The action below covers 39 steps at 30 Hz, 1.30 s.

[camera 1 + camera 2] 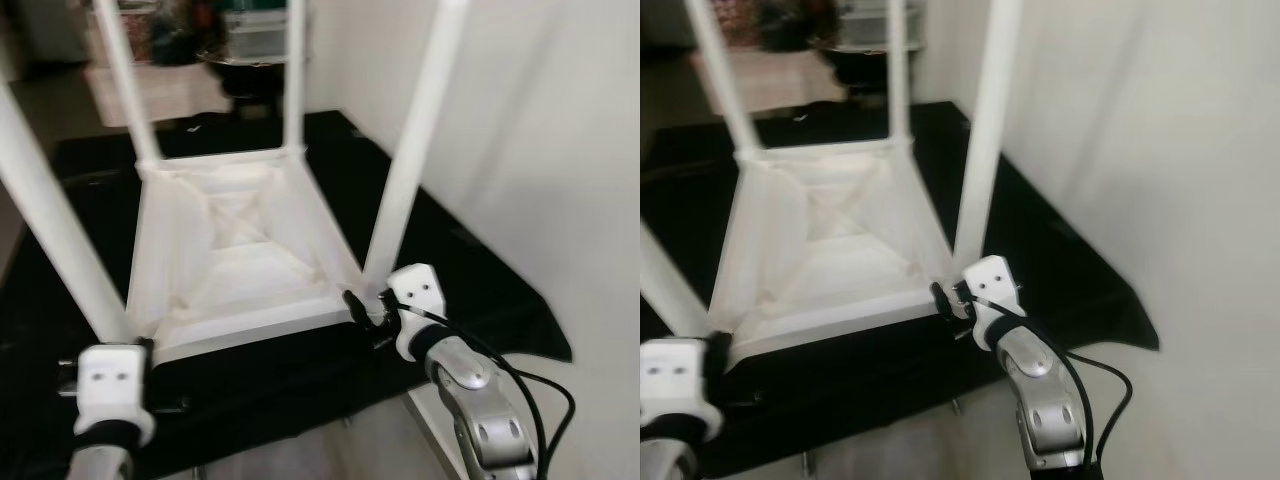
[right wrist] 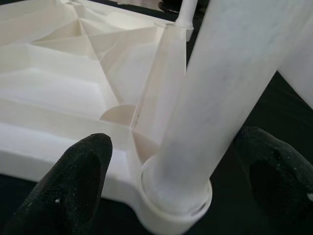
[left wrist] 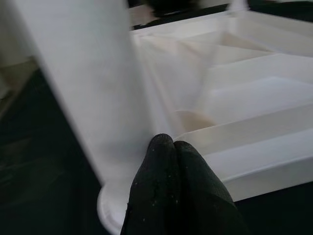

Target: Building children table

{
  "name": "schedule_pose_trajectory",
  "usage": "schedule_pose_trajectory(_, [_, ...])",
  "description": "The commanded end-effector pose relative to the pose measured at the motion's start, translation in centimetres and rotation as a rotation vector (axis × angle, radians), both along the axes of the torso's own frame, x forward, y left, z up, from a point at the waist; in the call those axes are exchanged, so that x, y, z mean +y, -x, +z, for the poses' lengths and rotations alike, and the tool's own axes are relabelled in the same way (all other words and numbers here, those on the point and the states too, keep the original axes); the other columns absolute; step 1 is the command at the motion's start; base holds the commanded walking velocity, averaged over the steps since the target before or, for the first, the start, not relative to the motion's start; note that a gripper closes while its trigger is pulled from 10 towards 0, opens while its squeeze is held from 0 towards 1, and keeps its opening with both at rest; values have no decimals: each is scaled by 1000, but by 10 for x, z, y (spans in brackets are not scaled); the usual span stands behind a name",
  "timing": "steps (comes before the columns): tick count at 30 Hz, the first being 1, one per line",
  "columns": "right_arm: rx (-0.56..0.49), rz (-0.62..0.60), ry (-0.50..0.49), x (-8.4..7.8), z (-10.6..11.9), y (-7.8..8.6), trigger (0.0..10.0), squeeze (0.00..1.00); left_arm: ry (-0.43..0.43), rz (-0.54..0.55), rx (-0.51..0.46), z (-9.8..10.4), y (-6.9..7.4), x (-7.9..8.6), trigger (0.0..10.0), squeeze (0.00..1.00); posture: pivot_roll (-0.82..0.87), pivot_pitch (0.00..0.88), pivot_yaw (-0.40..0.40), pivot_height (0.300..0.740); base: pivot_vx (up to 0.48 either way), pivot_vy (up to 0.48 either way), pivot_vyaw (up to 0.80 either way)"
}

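Right wrist cam: right gripper (image 2: 166, 181) fingers spread either side of table leg (image 2: 220, 98) base, not clamped; left gripper (image 3: 171, 147) pinched closed beside its corner leg (image 3: 83, 88).

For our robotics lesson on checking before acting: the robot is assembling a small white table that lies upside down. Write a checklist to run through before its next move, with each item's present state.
1. Table lies upside down on the black surface: ok.
2. All four legs stand in their corner sockets: ok, though how firmly they are seated, cannot tell.
3. Right gripper open, fingers either side of the near right leg at its socket: ok.
4. Left gripper shut, fingertips against the base of the near left leg: ok; gripping nothing.
5. Right arm's cable hangs clear of the table: ok.
6. Table sits near the surface's front edge; margin: cannot tell.
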State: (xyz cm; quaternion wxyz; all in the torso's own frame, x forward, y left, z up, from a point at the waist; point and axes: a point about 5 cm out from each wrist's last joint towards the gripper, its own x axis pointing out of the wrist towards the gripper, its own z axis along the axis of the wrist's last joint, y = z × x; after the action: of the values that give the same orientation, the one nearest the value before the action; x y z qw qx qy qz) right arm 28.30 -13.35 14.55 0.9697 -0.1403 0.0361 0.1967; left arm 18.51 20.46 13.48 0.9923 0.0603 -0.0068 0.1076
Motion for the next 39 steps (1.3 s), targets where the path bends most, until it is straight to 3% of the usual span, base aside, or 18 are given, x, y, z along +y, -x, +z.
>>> schedule_pose_trajectory(1, [44, 2, 48, -6, -5, 3, 10000, 0, -3, -21, 18, -2, -1, -3, 10000, 0, -120, 73, -38, 740, 0, 480, 0])
schedule_pose_trajectory(9, [137, -8, 149, -27, -9, 5, 10000, 0, 3, -35, 19, -1, -1, -5, 10000, 0, -124, 73, -41, 740, 0, 480, 0])
schedule_pose_trajectory(14, [127, 142, 64, -12, 3, 2, 10000, 0, 4, -45, 12, -1, -1, -6, 10000, 0, -119, 73, -42, 740, 0, 480, 0])
schedule_pose_trajectory(15, [98, 248, 12, 0, 13, 1, 10000, 0, -1, -58, 7, 0, -1, -8, 10000, 0, -116, 74, -40, 740, 0, 480, 0])
schedule_pose_trajectory(16, [98, 248, 12, 0, 13, 1, 10000, 0, -1, -58, 7, 0, -1, -8, 10000, 0, -116, 74, -40, 740, 0, 480, 0])
schedule_pose_trajectory(18, [43, 427, -16, 17, 36, -5, 10000, 0, -33, -133, 2, 3, -1, -16, 10000, 0, -104, 74, -40, 740, 0, 0, 0])
schedule_pose_trajectory(19, [43, 427, -16, 17, 36, -5, 10000, 0, -33, -133, 2, 3, -1, -16, 10000, 0, -104, 74, -40, 740, 0, 0, 0])
schedule_pose_trajectory(21, [27, 533, 25, 24, 48, -8, 10000, 0, -50, -190, 3, 4, -1, -22, 10000, 0, -99, 73, -46, 740, 0, 0, 0])
schedule_pose_trajectory(23, [27, 533, 25, 24, 48, -8, 10000, 0, -50, -190, 3, 4, -1, -22, 10000, 0, -99, 73, -46, 740, 0, 0, 0])
schedule_pose_trajectory(24, [59, 640, 126, 25, 51, -8, 10000, 0, -32, -250, 9, 6, 2, -29, 10000, 0, -88, 79, -53, 740, 0, 0, 0])
schedule_pose_trajectory(26, [64, 683, 161, 26, 52, -8, 10000, 0, -22, -273, 10, 6, 3, -31, 10000, 0, -88, 79, -53, 740, 0, 0, 0])
schedule_pose_trajectory(29, [62, 694, 171, 29, 54, -12, 10000, 0, -2, -314, 18, 7, 5, -35, 10000, 0, -88, 82, -53, 740, 0, 0, 0])
schedule_pose_trajectory(30, [51, 697, 160, 45, 55, -26, 10000, 0, 33, -384, 41, 7, 11, -43, 10000, 0, -77, 88, -50, 740, 0, 0, 0])
schedule_pose_trajectory(33, [53, 695, 150, 52, 55, -30, 10000, 0, 44, -403, 52, 7, 13, -45, 10000, 0, -77, 88, -50, 740, 0, 0, 0])
schedule_pose_trajectory(35, [97, 751, 218, 63, 44, -38, 10000, 0, 67, -441, 101, 4, 24, -51, 10000, 0, -46, 100, -55, 740, 0, 0, 0])
schedule_pose_trajectory(36, [97, 751, 218, 63, 44, -38, 10000, 0, 67, -441, 101, 4, 24, -51, 10000, 0, -46, 100, -55, 740, 0, 0, 0])
schedule_pose_trajectory(38, [230, 870, 327, 59, 27, -38, 10000, 0, 94, -459, 146, 1, 36, -54, 10000, 0, -36, 109, -60, 740, 0, 0, 0])
schedule_pose_trajectory(39, [230, 870, 327, 59, 27, -38, 10000, 0, 94, -459, 146, 1, 36, -54, 10000, 0, -36, 109, -60, 740, 0, 0, 0])
